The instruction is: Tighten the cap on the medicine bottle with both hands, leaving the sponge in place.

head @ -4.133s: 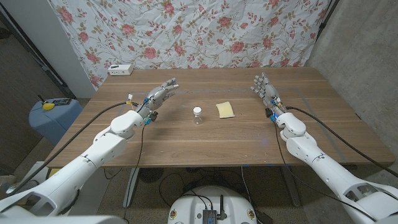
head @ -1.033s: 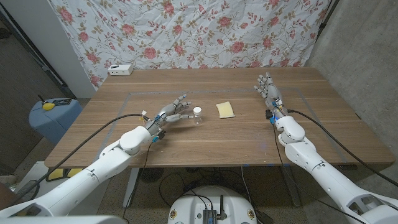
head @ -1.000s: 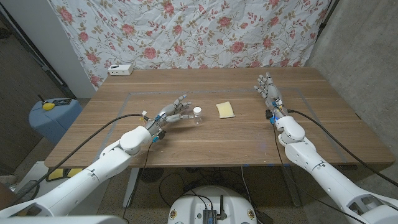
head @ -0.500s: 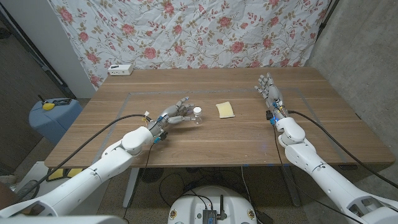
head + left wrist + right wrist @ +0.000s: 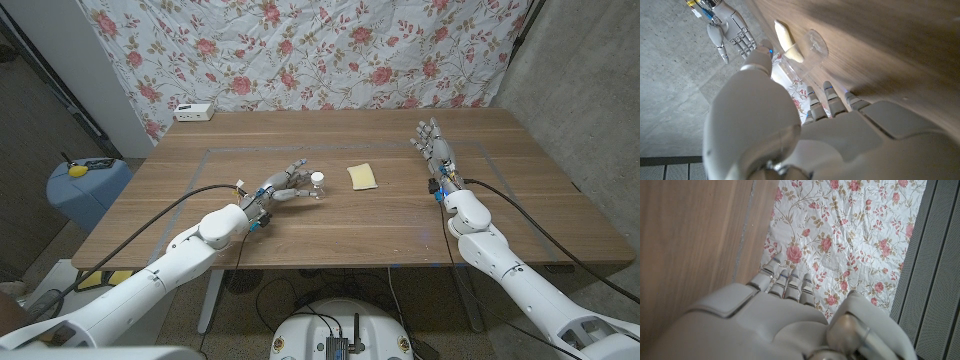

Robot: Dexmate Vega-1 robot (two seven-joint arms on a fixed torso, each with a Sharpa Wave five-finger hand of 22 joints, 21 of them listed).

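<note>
We took the medicine bottle (image 5: pixel 317 185) as our landmark: a small, clear cylinder with a white cap, standing upright near the middle of the wooden table (image 5: pixel 340 225), whose surface was smooth, brown and finely grained. Just to the bottle's right, and a little farther from the robot, lay the sponge (image 5: pixel 363 176), a thin, pale yellow square, flat on the wood and apart from the bottle.

The left hand (image 5: pixel 284 185), built of glossy white shells with grey jointed fingers, sat immediately left of the bottle. Its fingers were spread and reaching toward the bottle with their tips right beside it, but we could not tell whether any of them touched the plastic; the hand held nothing. In the left wrist view the bottle (image 5: pixel 812 42) looked transparent with a round base, and the sponge (image 5: pixel 788 40) showed as a soft cream slab beside it.

The right hand (image 5: pixel 433 145) stood well to the right of the bottle, beyond the sponge, fingers pointing forward, slightly apart, and gripping nothing.

Behind the bottle, at the table's far left corner, sat a small white box (image 5: pixel 193 112), before a creased floral cloth (image 5: pixel 300 50).
</note>
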